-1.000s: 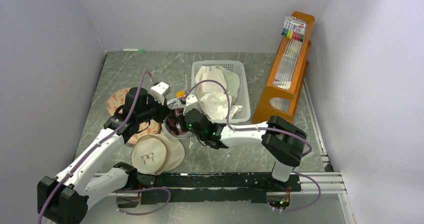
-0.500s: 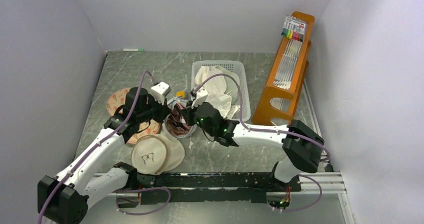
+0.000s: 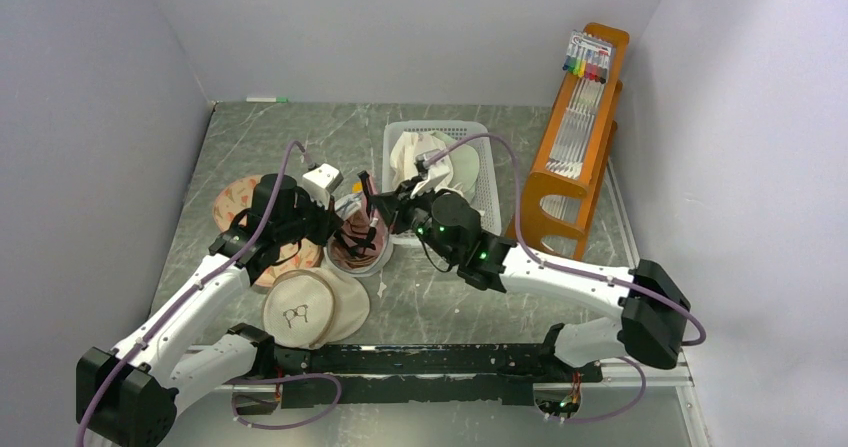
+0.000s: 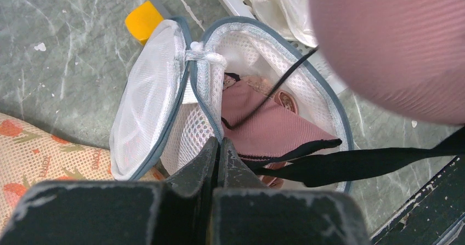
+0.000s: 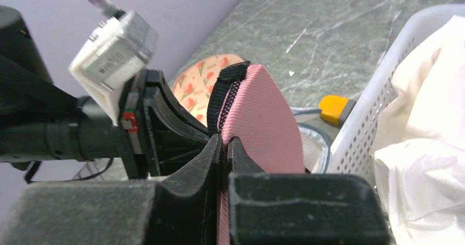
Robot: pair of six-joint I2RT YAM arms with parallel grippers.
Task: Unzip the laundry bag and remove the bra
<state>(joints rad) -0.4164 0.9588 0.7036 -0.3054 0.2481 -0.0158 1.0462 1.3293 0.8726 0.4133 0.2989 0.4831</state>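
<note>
The white mesh laundry bag (image 4: 148,86) lies unzipped on the table, its grey-blue zipper band gaping; it also shows in the top view (image 3: 345,210). My left gripper (image 4: 219,146) is shut on the bag's mesh rim at the left side. The dusty-pink bra (image 5: 263,119) with black straps is partly out of the bag. One cup hangs lifted in my right gripper (image 5: 225,143), which is shut on its edge. The other cup (image 4: 268,130) still lies inside the bag. In the top view the right gripper (image 3: 378,205) is just right of the bag and the left gripper (image 3: 330,222) at its left.
A white basket (image 3: 483,182) of white and pale-green garments stands right of the bag. A wooden rack (image 3: 575,137) is at far right. A flower-patterned pad (image 3: 235,199) and a beige pouch with glasses print (image 3: 312,307) lie at left. A yellow block (image 4: 143,19) sits behind the bag.
My right gripper has risen and moved back-right from the bag, drawing the pink bra up out of the opening. The left gripper has stayed holding the bag.
</note>
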